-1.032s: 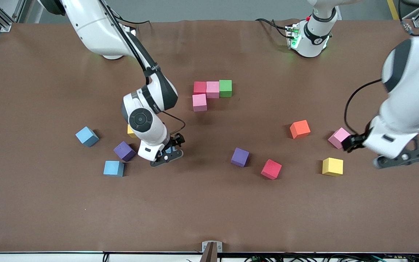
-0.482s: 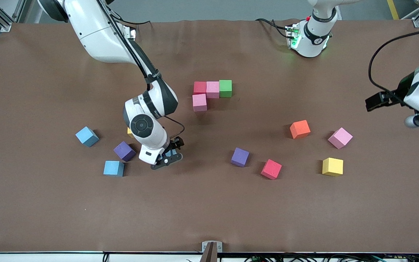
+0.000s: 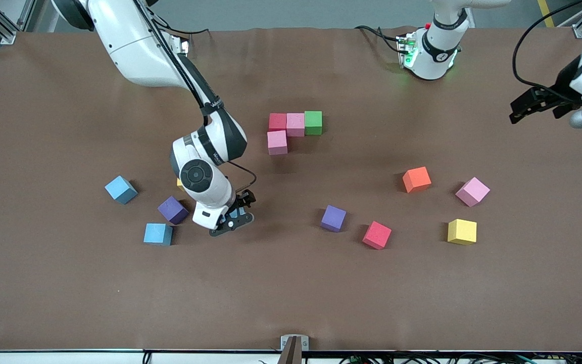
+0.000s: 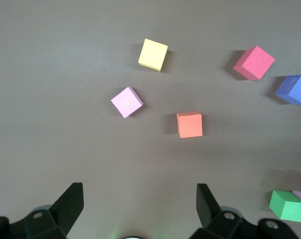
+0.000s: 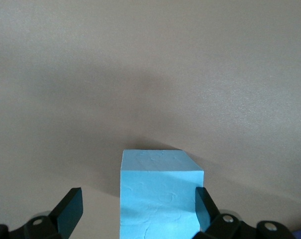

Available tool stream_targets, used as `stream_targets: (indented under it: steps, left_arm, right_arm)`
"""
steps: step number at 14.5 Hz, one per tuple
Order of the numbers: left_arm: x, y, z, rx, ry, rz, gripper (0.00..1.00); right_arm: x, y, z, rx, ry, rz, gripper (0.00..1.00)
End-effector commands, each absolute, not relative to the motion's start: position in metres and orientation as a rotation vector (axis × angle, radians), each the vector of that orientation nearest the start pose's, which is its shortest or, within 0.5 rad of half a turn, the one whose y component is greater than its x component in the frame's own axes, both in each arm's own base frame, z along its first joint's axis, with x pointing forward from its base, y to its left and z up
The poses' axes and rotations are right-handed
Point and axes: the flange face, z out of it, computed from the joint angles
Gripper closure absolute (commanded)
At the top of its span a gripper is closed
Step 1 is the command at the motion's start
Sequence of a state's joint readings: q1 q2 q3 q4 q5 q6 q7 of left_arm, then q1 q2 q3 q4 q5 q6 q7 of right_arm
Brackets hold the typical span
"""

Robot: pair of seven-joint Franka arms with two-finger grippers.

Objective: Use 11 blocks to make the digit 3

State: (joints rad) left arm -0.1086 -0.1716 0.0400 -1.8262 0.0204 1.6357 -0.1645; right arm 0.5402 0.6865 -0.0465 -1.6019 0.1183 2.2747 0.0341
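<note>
Blocks lie scattered over the brown table (image 3: 291, 293), with four of them already joined as the start of the digit 3 (image 3: 291, 130) near the table's middle: a red cube (image 3: 277, 121), a pink cube (image 3: 295, 124) and a green cube (image 3: 313, 122) touch in a row, and a second pink cube (image 3: 277, 142) sits against the red one, nearer the front camera

The right arm (image 3: 144, 50) reaches down toward its own end of the table. The right gripper (image 3: 233, 218) is low there, fingers spread wide on either side of a light blue cube (image 5: 160, 194); one finger (image 5: 68, 206) stands clear of it, so the cube is not clamped. The left gripper (image 3: 516, 112) hangs in the air over the left arm's end of the table, fingers wide apart and empty

Near the right gripper lie a purple cube (image 3: 173, 210), two more light blue cubes (image 3: 120, 189) (image 3: 158, 234) and a yellow cube (image 3: 180, 183) mostly hidden by the arm. Toward the left arm's end lie, well apart, a second purple cube (image 3: 333, 218), a loose red cube (image 3: 377, 235), an orange cube (image 3: 417, 179), a loose pink cube (image 3: 472, 191) and a second yellow cube (image 3: 462, 231)
</note>
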Motion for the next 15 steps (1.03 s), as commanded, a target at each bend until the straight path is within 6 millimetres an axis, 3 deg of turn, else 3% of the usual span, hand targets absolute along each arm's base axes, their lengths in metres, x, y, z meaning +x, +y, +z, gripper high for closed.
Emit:
stream_targets:
  steps: [1,9,15]
  left_arm:
    - [0.501,-0.043,0.589,-3.123,-0.092,0.009,0.0]
    - [0.501,-0.053,0.596,-3.126,-0.029,0.009,0.0]
    - [0.501,-0.058,0.594,-3.131,-0.018,0.022,0.0]
  right_arm:
    - [0.61,0.328,0.232,-3.013,-0.605,0.076,0.0]
    - [0.614,0.322,0.236,-3.017,-0.593,0.082,0.0]
    - [0.608,0.332,0.227,-3.016,-0.603,0.086,0.0]
